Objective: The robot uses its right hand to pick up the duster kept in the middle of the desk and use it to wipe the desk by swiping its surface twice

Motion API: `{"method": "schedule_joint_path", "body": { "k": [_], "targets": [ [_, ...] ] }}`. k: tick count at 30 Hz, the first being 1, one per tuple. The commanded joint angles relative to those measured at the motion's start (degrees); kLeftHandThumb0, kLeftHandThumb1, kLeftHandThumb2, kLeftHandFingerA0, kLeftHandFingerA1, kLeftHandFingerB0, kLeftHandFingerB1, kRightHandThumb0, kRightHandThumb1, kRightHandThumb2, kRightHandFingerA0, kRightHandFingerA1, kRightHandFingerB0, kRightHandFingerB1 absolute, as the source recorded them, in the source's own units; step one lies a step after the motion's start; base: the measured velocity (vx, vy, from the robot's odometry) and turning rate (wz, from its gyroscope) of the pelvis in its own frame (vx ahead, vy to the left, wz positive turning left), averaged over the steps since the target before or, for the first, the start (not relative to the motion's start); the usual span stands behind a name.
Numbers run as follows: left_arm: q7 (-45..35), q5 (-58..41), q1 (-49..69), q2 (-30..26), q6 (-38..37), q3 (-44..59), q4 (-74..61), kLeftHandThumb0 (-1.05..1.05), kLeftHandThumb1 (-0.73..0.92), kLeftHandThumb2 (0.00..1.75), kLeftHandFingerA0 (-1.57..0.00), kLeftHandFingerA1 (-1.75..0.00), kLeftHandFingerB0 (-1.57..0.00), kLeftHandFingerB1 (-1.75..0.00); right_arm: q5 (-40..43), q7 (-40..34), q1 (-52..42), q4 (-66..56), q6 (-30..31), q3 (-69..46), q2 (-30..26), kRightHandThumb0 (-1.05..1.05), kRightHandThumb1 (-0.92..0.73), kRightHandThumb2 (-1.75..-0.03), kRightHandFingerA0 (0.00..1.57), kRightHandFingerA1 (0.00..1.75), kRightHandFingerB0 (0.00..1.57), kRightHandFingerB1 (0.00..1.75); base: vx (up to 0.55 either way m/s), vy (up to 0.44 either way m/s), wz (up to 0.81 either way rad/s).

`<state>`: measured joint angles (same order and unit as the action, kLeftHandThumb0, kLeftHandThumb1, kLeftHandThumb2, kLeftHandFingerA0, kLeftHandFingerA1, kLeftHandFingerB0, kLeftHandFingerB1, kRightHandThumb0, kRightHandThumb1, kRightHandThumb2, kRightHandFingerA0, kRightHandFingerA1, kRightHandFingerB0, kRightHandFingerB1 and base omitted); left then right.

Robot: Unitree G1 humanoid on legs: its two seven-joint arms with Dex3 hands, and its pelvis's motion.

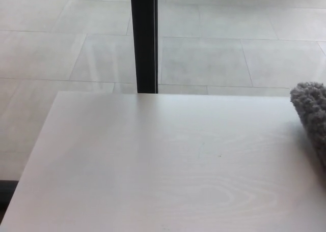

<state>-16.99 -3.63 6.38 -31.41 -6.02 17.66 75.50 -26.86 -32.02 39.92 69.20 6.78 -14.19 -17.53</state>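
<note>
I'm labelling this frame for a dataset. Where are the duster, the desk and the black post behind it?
duster [311,110]: head view, on its fluffy grey head at the right edge.
desk [153,166]: head view, on its bare pale top.
black post [144,38]: head view, on its shaft beyond the desk.

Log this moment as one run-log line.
phase: duster release | duster: grey, fluffy, at right frame edge over the desk | left hand: not in view | right hand: not in view | background: tiled floor, black post

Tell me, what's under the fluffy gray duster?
The pale desk lies under the duster. Most of the duster runs off the picture's right edge, so whatever holds it cannot be seen.
</note>
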Motion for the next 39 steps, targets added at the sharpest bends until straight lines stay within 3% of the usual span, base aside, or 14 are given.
{"method": "schedule_joint_path", "body": {
  "k": [1, 4, 6, 8, 9, 10, 14, 31, 33, 34, 36, 37, 38, 39],
  "targets": [
    [0.12, -0.44, 0.86, -1.06, -0.11, 0.43, -0.34, -0.48, 0.64, 0.59, -0.59, -0.55, -0.68, -0.64, 10.60, 4.86, -3.95, 2.08, 5.69, -5.92, -2.09, -0.29, -0.60, -0.57, 0.80, 1.15, 0.44, 0.47, 0.00, 0.000, 0.00],
    [0.43, -0.59, 0.42, -1.13, 1.08, 0.77, 0.18, -0.46, 0.63, 0.59, -0.60, -0.54, -0.68, -0.63, 8.51, 8.29, -3.36, 2.31, 5.79, -3.47, -2.73, -0.27, -0.61, -0.60, 0.70, 1.34, 0.36, 0.47, 0.00, 0.000, 0.00],
    [-0.20, -0.68, 0.53, -1.23, 0.81, 0.99, -0.13, -0.45, 0.63, 0.59, -0.61, -0.56, -0.73, -0.70, 9.70, 14.56, -3.65, 1.91, 2.71, -3.00, -3.67, -0.33, -0.64, -0.58, 0.60, 0.88, 0.43, 0.50, 0.00, 0.000, 0.00],
    [-0.13, -0.34, 0.53, -1.29, 0.66, 0.80, -0.14, -0.45, 0.63, 0.59, -0.60, -0.56, -0.72, -0.70, 9.17, 17.53, -4.13, 1.59, 0.00, -1.62, -4.56, -0.49, -0.61, -0.59, 0.59, 0.75, 0.21, 0.32, 0.00, 0.000, 0.00],
    [-0.17, -0.50, 0.57, -1.32, 0.69, 0.98, -0.13, -0.45, 0.62, 0.59, -0.61, -0.54, -0.73, -0.70, 7.74, 20.16, -3.83, 1.49, -0.26, 0.35, -5.57, -0.64, -0.63, -0.60, 0.34, 0.53, 0.05, 0.23, 0.00, 0.000, 0.00],
    [-0.37, -0.69, 0.57, -1.44, 0.73, 1.21, -0.05, -0.44, 0.63, 0.59, -0.61, -0.55, -0.73, -0.75, 4.77, 23.56, -2.77, 1.49, 0.22, 4.09, -7.14, -0.72, -0.50, -0.90, 0.19, 0.56, 0.00, 0.20, 0.00, 0.000, 0.00],
    [-0.60, -0.79, 0.37, -1.64, 1.12, 1.47, 0.14, -0.43, 0.64, 0.59, -0.58, -0.53, -0.68, -0.61, 2.54, 27.32, -0.78, 0.95, 0.31, 8.52, -9.52, -1.05, -0.64, -0.96, 0.00, 0.09, 0.00, 0.07, 0.00, 0.000, 0.00],
    [0.79, 1.84, 1.46, -2.41, -0.26, -1.03, 0.18, -0.50, 0.65, 0.60, -0.61, -0.53, -0.59, -0.46, 12.82, 36.10, -14.72, -26.52, -3.03, 3.59, -25.36, -0.97, -0.68, -1.00, 0.00, 0.25, 0.00, 0.07, 0.00, 0.000, 0.00],
    [0.69, 1.41, 1.63, -2.57, 0.17, -0.81, 0.33, -0.51, 0.64, 0.59, -0.60, -0.52, -0.63, -0.47, 18.08, 37.89, -20.80, -32.21, -3.10, -3.86, -27.56, -0.81, -0.78, -0.64, 0.11, 0.77, 0.08, 0.34, 0.00, 0.000, 0.00],
    [0.54, 1.34, 1.80, -2.63, -0.17, -0.80, 0.34, -0.51, 0.64, 0.59, -0.60, -0.52, -0.63, -0.47, 19.71, 37.27, -21.77, -33.26, -2.47, -6.53, -27.17, -0.81, -0.78, -0.64, 0.11, 0.77, 0.08, 0.34, 0.00, 0.000, 0.00],
    [0.65, 0.54, 1.77, -2.48, 0.35, -0.22, 0.29, -0.50, 0.63, 0.59, -0.60, -0.53, -0.64, -0.48, 24.33, 37.99, -25.77, -36.88, -1.34, -14.44, -26.76, -0.90, -0.75, -0.65, 0.92, 1.39, 0.16, 0.57, 0.00, 0.000, 0.00],
    [0.58, 0.52, 1.78, -2.59, 0.59, -0.29, 0.09, -0.49, 0.66, 0.60, -0.59, -0.52, -0.60, -0.47, 24.78, 37.86, -27.96, -38.64, 0.02, -17.23, -26.82, -0.99, -0.80, -0.65, 1.10, 1.33, 0.17, 0.76, 0.00, 0.000, 0.00],
    [0.29, 0.24, 1.81, -2.75, 0.92, -0.14, -0.23, -0.47, 0.65, 0.59, -0.59, -0.53, -0.64, -0.52, 26.25, 37.28, -32.44, -41.33, 1.97, -23.15, -26.53, -0.98, -0.80, -0.65, 0.67, 1.00, 0.16, 0.89, 0.00, 0.000, 0.00],
    [0.09, -0.27, 1.82, -2.67, 1.01, 0.33, -0.28, -0.47, 0.65, 0.59, -0.59, -0.53, -0.64, -0.52, 27.82, 37.10, -35.24, -42.95, 2.39, -27.32, -25.53, -0.98, -0.80, -0.65, 0.67, 1.00, 0.16, 0.89, 0.00, 0.000, 0.00]
  ]
}}
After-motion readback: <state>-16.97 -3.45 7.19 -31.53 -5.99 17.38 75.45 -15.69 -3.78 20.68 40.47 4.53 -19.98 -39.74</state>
